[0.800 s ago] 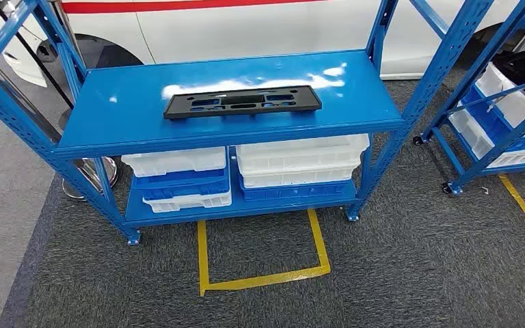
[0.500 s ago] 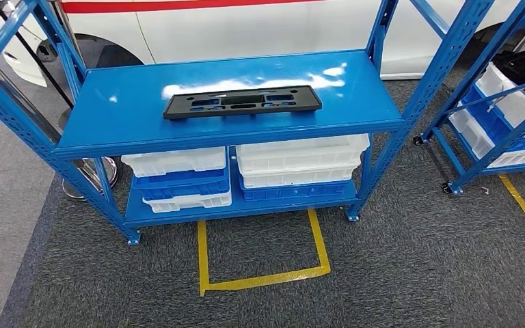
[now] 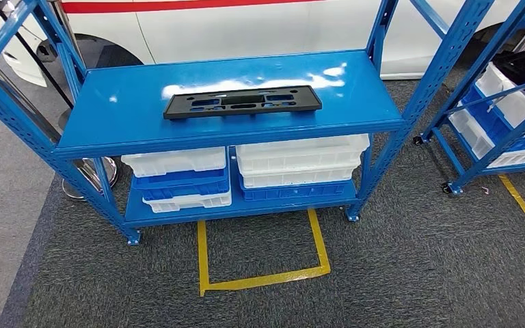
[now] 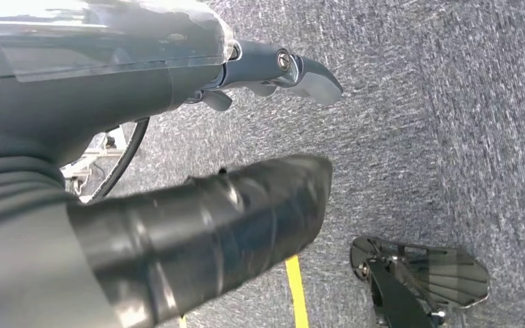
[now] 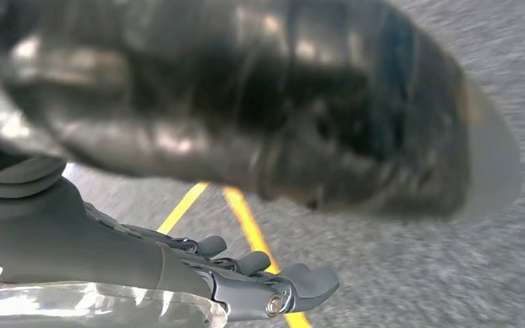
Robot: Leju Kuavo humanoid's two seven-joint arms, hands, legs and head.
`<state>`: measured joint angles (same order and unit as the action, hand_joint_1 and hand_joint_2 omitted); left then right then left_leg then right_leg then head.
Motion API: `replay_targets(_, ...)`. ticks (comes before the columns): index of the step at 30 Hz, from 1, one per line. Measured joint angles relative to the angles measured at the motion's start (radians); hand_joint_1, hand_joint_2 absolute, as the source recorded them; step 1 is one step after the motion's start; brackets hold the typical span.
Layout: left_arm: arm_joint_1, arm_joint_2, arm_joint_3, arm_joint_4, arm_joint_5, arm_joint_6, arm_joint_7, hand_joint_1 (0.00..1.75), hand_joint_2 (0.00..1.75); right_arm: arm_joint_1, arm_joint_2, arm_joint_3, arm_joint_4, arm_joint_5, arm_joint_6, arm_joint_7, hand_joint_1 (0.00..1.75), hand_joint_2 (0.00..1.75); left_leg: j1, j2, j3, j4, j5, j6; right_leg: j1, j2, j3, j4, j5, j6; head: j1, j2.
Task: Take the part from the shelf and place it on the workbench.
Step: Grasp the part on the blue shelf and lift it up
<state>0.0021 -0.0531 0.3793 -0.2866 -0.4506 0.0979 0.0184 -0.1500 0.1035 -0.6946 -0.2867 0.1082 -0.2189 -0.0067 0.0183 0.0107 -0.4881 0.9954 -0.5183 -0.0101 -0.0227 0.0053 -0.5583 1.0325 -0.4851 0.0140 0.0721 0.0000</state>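
the part (image 3: 242, 102) is a long, flat black plastic plate with several cut-out openings along its length and a slightly raised rim. it lies flat on the top board of the blue metal shelf (image 3: 130, 109), about midway left to right and midway near to far, its long side running left-right. no writing or label can be read on it. on the lower board sit stacked white and blue bins (image 3: 178, 179). a white car body with a red stripe (image 3: 246, 20) stands beyond the shelf, and yellow tape (image 3: 263, 279) marks the grey carpet on the near side. the left hand (image 4: 198, 171) hangs over the carpet, its fingers (image 4: 311, 75) stretched out and holding nothing. the right hand (image 5: 246, 198) likewise hangs with fingers (image 5: 294, 283) extended and apart from the thumb, empty.
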Motion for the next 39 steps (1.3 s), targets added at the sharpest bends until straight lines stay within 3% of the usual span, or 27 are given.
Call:
replay_targets(11, -0.032, -0.017, 0.115, 0.032, -0.104, 0.037, 0.005, 0.0, 0.0, -0.089, 0.027, -0.198, 0.022, -0.014, -0.092, -0.151, 0.0, 0.0, 0.0, 0.0, 0.0, 0.0, 0.0, 0.0, 0.0, 0.0, 0.0, 0.0, 0.0, 0.0, 0.0, 0.0)
replay_targets(14, -0.039, -0.022, 0.143, 0.039, -0.133, 0.058, 0.007, 0.0, 0.0, -0.109, 0.034, -0.247, 0.028, -0.032, -0.106, -0.244, 0.0, 0.0, 0.0, 0.0, 0.001, 0.0, 0.0, 0.0, 0.0, 0.0, 0.0, 0.0, 0.0, 0.0, 0.0, 0.0)
replay_targets(16, -0.042, -0.025, 0.163, 0.043, -0.14, 0.075, 0.001, 0.0, 0.0, -0.126, 0.037, -0.271, 0.029, -0.061, -0.052, -0.363, 0.0, 0.0, 0.0, 0.0, 0.0, 0.0, 0.0, 0.0, 0.0, 0.0, 0.0, 0.001, 0.0, 0.0, 0.0, 0.0)
replay_targets(18, -0.043, -0.027, 0.183, 0.045, -0.145, 0.083, -0.015, 0.0, 0.0, -0.157, 0.038, -0.284, 0.024, -0.088, 0.084, -0.483, 0.0, 0.0, 0.0, 0.001, -0.001, 0.0, 0.001, 0.0, 0.0, 0.001, 0.0, 0.001, 0.001, 0.0, 0.0, 0.0)
replay_targets(20, -0.044, -0.028, 0.196, 0.046, -0.154, 0.088, -0.036, 0.0, 0.0, -0.203, 0.038, -0.283, 0.01, -0.096, 0.244, -0.572, 0.0, 0.87, 0.0, 0.001, 0.001, 0.0, 0.001, 0.0, 0.0, 0.002, 0.0, 0.001, 0.002, 0.0, 0.0, 0.0)
replay_targets(22, -0.045, -0.028, 0.201, 0.046, -0.159, 0.092, -0.048, 0.0, 0.0, -0.233, 0.038, -0.277, -0.002, -0.093, 0.331, -0.615, 0.0, 1.75, 0.0, 0.001, 0.004, 0.001, 0.002, 0.0, 0.0, 0.002, -0.001, 0.001, 0.002, 0.001, 0.0, 0.0)
replay_targets(28, -0.046, -0.028, 0.205, 0.046, -0.148, 0.099, -0.057, 0.0, 0.0, -0.237, 0.038, -0.268, -0.014, -0.087, 0.394, -0.63, 0.0, 1.75, -0.001, 0.001, 0.005, 0.001, 0.002, 0.0, 0.0, 0.002, -0.001, 0.0, 0.002, 0.001, 0.0, 0.0)
replay_targets(31, -0.037, -0.044, 0.272, 0.047, -0.08, 0.138, -0.098, 0.0, 0.0, -0.111, 0.067, -0.152, -0.221, -0.041, 0.841, -0.672, 0.0, 1.75, 0.0, -0.008, 0.008, 0.002, 0.001, 0.0, 0.001, -0.008, 0.006, -0.001, -0.003, 0.003, 0.0, 0.0)
replay_targets(32, -0.03, -0.05, 0.309, 0.048, -0.076, 0.141, -0.103, 0.0, 0.0, 0.011, 0.101, -0.004, -0.422, -0.036, 0.951, -0.67, 0.0, 1.75, 0.001, -0.008, 0.007, 0.002, 0.0, 0.0, 0.001, -0.008, 0.006, 0.0, -0.005, 0.004, 0.001, 0.0)
replay_targets(34, -0.022, -0.055, 0.355, 0.049, -0.105, 0.127, -0.091, 0.0, 0.0, 0.216, 0.149, 0.325, -0.785, -0.046, 0.935, -0.653, 0.0, 1.75, 0.001, -0.004, 0.002, 0.001, -0.003, -0.001, 0.001, -0.004, 0.003, 0.002, -0.006, 0.002, 0.0, 0.0)
replay_targets(35, -0.023, -0.055, 0.368, 0.049, -0.121, 0.12, -0.08, 0.0, 0.0, 0.281, 0.15, 0.502, -0.925, -0.07, 0.856, -0.643, 0.0, 1.75, 0.001, -0.001, -0.001, 0.0, -0.003, -0.001, 0.001, 0.0, 0.001, 0.002, -0.006, 0.002, 0.0, 0.0)
replay_targets(39, -0.03, -0.055, 0.38, 0.049, -0.149, 0.112, -0.065, 0.0, 0.0, 0.31, 0.055, 0.903, -1.099, -0.126, 0.632, -0.655, 0.0, 1.75, 0.0, -0.001, -0.001, 0.006, -0.003, 0.0, -0.003, 0.0, 0.001, 0.0, -0.002, 0.003, 0.0, 0.0)
